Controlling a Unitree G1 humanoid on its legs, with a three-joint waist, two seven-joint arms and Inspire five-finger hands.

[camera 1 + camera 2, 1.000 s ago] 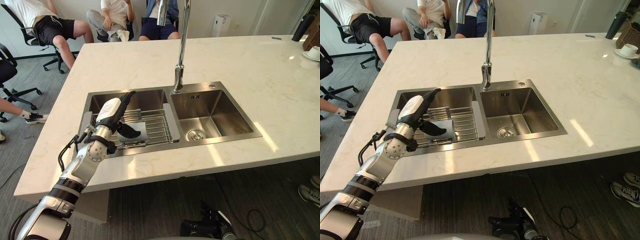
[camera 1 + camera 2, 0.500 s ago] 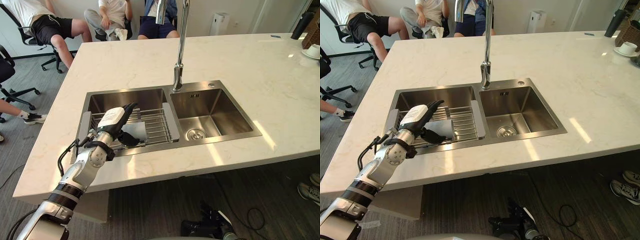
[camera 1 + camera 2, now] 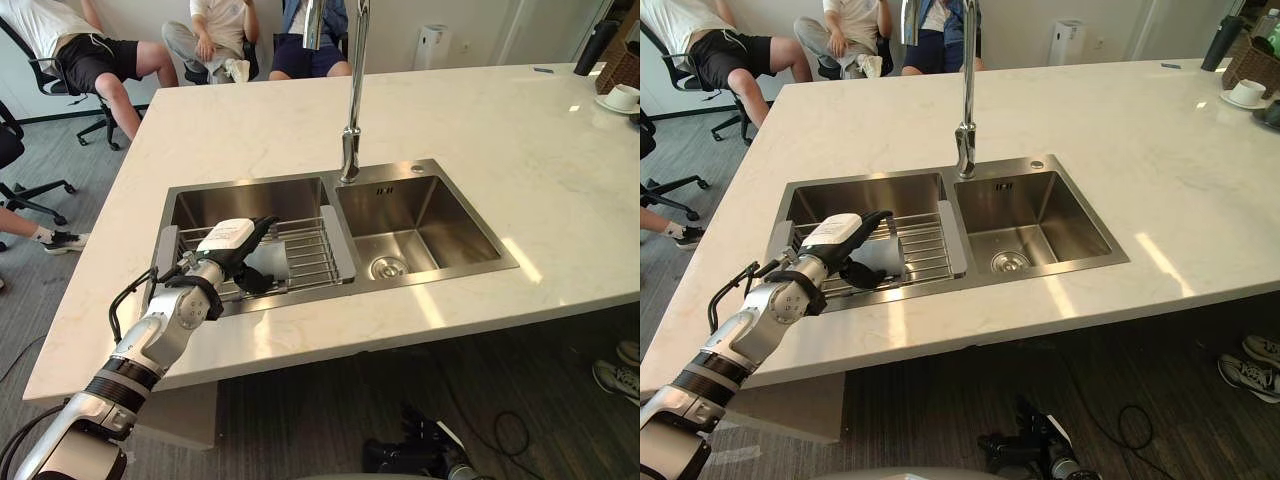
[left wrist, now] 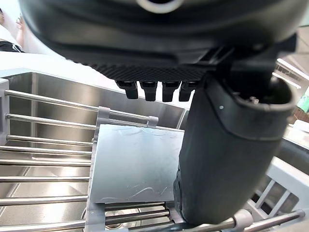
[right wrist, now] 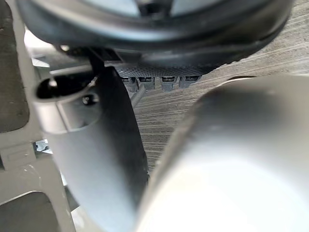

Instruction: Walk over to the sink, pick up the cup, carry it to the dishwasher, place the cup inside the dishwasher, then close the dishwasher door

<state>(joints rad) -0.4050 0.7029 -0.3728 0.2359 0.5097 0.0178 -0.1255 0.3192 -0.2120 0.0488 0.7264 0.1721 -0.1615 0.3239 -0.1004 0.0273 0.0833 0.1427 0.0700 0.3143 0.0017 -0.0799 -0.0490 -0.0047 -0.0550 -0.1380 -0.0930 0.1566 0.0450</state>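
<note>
A pale blue-grey cup (image 3: 268, 262) lies on its side on the wire rack (image 3: 312, 256) in the sink's left basin (image 3: 245, 200). My left hand (image 3: 228, 238) reaches over the counter's front edge and hovers low over the cup, open, with fingers stretched above it and the thumb (image 4: 227, 145) down beside it. In the left wrist view the cup (image 4: 135, 164) rests on the rack bars just past the fingers. My right hand (image 5: 96, 159) hangs open over the grey floor.
A tall faucet (image 3: 351, 130) rises between the two basins; the right basin (image 3: 420, 225) has a drain. Marble counter (image 3: 500, 130) surrounds the sink. A white cup on a saucer (image 3: 625, 98) and a dark bottle (image 3: 591, 45) stand far right. People (image 3: 215, 30) sit on chairs behind.
My left hand has tipped forward and dropped from a raised pose to lie low over the cup. The camera has shifted slightly.
</note>
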